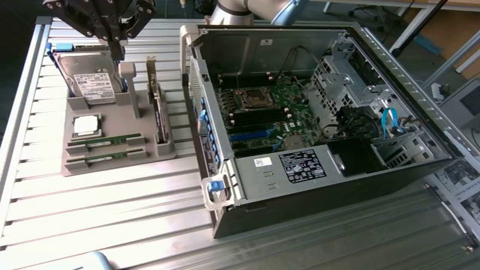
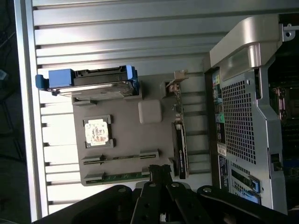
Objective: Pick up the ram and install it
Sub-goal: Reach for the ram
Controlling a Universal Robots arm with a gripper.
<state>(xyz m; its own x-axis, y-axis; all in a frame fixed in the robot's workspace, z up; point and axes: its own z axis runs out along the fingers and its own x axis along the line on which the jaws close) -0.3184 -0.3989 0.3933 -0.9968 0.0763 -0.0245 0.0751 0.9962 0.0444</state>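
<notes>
Two green ram sticks lie in slots at the near end of a grey holder: one ram stick and a second beside it. My gripper hangs high above the far end of the holder, beside the hard drive, well apart from the sticks. Its fingers are shut together with nothing between them. The open computer case lies at the exterior view's right, with its motherboard exposed.
The holder also carries a silver processor chip, the hard drive in a blue bracket and an upright card. Everything rests on a ribbed metal table. The case's side wall stands between holder and motherboard.
</notes>
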